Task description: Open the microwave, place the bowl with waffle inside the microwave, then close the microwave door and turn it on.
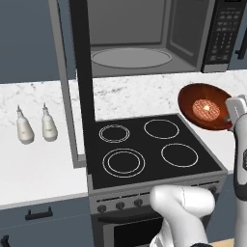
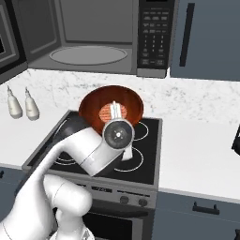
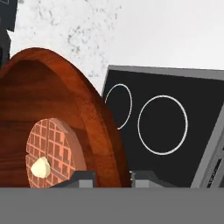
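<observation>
Above the black stove (image 1: 149,149), the hand (image 3: 113,177) grips the glossy round bowl's (image 3: 57,109) rim, gridded waffle (image 3: 52,151) inside.

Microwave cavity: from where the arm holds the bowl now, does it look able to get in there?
Probably yes. The microwave door stands swung wide, the turntable is bare, and the gripper holds the bowl with the waffle lifted above the stove, nothing between.

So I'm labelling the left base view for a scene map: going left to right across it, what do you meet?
Two white bottles on the marble counter → open dark glass microwave door → black four-ring stove → glossy reddish-brown bowl holding the gridded orange waffle → gripper clamped on the bowl's rim.
</observation>
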